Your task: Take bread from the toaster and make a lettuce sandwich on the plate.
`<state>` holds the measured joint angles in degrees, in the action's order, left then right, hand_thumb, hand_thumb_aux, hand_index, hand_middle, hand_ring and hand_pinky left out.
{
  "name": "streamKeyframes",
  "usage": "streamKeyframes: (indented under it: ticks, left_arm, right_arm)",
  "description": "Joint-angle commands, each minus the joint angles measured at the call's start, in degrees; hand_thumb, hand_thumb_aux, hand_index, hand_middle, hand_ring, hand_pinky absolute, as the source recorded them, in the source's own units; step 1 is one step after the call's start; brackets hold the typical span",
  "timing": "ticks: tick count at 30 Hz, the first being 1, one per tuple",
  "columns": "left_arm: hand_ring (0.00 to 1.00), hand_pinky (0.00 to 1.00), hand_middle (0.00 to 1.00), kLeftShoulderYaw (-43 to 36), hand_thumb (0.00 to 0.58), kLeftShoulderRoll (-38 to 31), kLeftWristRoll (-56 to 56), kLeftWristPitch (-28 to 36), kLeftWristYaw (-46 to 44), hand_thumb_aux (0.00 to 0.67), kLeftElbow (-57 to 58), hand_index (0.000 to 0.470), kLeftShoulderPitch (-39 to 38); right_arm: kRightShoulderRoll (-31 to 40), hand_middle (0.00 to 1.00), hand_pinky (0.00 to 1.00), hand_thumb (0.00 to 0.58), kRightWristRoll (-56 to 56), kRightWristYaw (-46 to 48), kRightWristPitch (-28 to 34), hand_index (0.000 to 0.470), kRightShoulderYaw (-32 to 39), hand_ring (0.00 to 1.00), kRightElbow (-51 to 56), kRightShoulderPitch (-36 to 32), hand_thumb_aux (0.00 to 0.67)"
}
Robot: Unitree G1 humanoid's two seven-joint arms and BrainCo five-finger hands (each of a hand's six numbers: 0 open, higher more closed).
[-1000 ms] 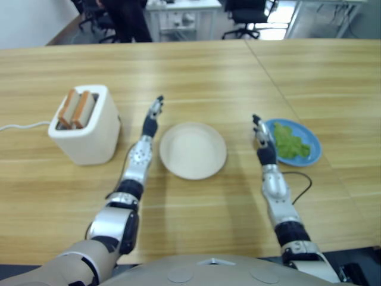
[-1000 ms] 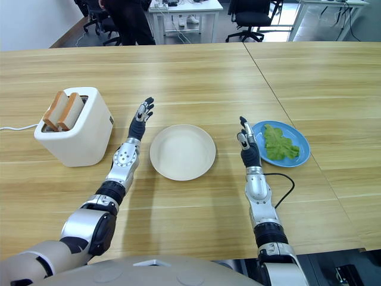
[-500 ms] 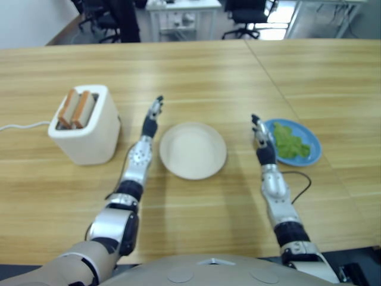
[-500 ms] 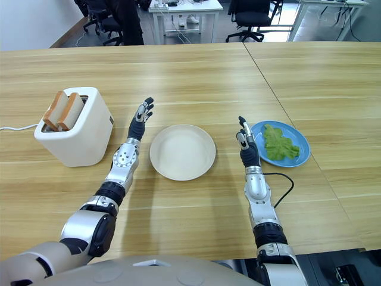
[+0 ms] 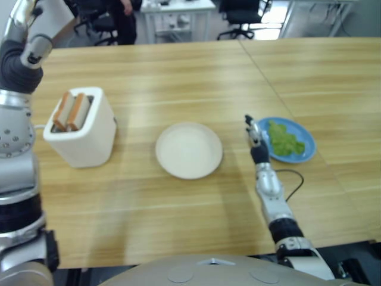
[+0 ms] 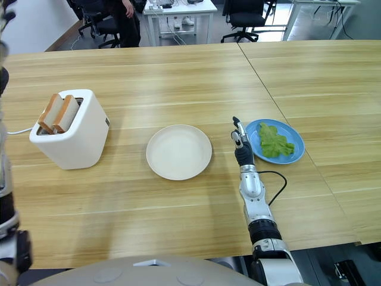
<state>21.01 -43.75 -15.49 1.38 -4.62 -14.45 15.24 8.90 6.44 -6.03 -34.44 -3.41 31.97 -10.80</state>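
Observation:
A white toaster (image 5: 83, 132) stands at the left of the wooden table, with two slices of bread (image 5: 70, 110) sticking up from its slots. The round cream plate (image 5: 189, 150) lies bare in the middle. A blue plate (image 5: 305, 152) at the right holds green lettuce (image 5: 283, 140). My left arm is raised along the left edge, and my left hand (image 5: 24, 36) hangs high above and left of the toaster, partly cut off by the corner. My right hand (image 5: 255, 134) is held open above the table, just left of the blue plate, holding nothing.
A white cord (image 5: 39, 126) runs left from the toaster. A black cable (image 5: 293, 182) loops on the table beside my right forearm. Office chairs (image 5: 238, 12) and a white desk (image 5: 169, 9) stand behind the table's far edge.
My left arm has lifted from beside the cream plate and swung up to the top left. The view has shifted slightly. My right hand has kept its place.

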Motion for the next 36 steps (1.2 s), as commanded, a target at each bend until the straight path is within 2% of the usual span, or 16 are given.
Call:
streamKeyframes:
  ticks: [1, 6, 14, 21, 30, 36]
  left_arm:
    - [0.0, 0.0, 0.0, -6.1, 0.0, -5.57, -23.9, 6.03, 10.87, 0.0, 10.22, 0.0, -4.04]
    - [0.0, 0.0, 0.0, -11.05, 0.0, -6.28, -29.66, 11.14, 12.77, 0.0, 23.12, 0.0, -4.45]
    - [0.0, 0.0, 0.0, -14.2, 0.0, -6.23, -28.84, 12.82, 13.47, 0.0, 33.15, 0.0, -0.46]
    - [0.0, 0.0, 0.0, -15.73, 0.0, -7.09, -29.92, 16.01, 13.92, 0.0, 36.37, 0.0, 0.53]
    - [0.0, 0.0, 0.0, -21.74, 0.0, -5.55, -31.12, 17.22, 11.77, 0.0, 32.76, 0.0, 0.13]
    - [0.0, 0.0, 0.0, -21.92, 0.0, -5.67, -31.32, 18.0, 13.43, 0.0, 32.42, 0.0, -0.1]
  right_arm:
    - [0.25, 0.0, 0.0, 0.0, -0.26, 0.15, 0.49, 0.0, -0.39, 0.0, 0.09, 0.47, 0.0]
    - [0.85, 0.0, 0.0, 0.0, -0.39, 0.51, 0.67, 0.0, -0.72, 0.0, -0.67, 1.08, 0.0]
    - [0.75, 0.0, 0.0, 0.0, -0.14, 0.75, 1.14, 0.0, -0.79, 0.0, -1.49, 0.98, 0.0]
    - [1.06, 0.0, 0.0, 0.0, -0.3, 1.03, 1.33, 0.0, -1.04, 0.0, -2.69, 1.72, 0.0]
    - [1.38, 0.0, 0.0, 0.0, -0.13, 1.1, 2.07, 0.0, -1.17, 0.0, -3.99, 2.67, 0.0]
    - [1.44, 0.0, 0.0, 0.0, 0.04, 1.02, 2.15, 0.0, -1.03, 0.0, -3.78, 2.93, 0.0]
